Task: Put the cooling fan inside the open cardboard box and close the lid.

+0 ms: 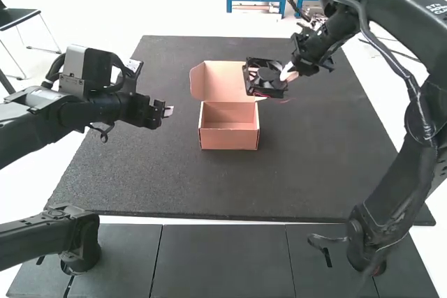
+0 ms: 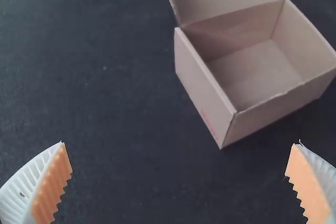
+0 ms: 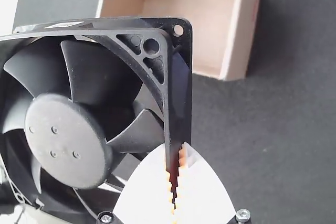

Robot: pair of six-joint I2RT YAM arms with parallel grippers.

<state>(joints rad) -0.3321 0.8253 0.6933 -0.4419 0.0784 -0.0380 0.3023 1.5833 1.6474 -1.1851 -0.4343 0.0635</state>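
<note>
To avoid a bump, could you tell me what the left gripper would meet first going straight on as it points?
Most likely the side wall of the cardboard box; the left gripper points toward it across bare mat, though its height is hard to judge.

The bench is covered by a large dark mat, laid flat and finely speckled. At the near edge, dark grey panels are set side by side, divided by thin seams. Around the mat a pale surface is seen, evenly and brightly lit.
</note>
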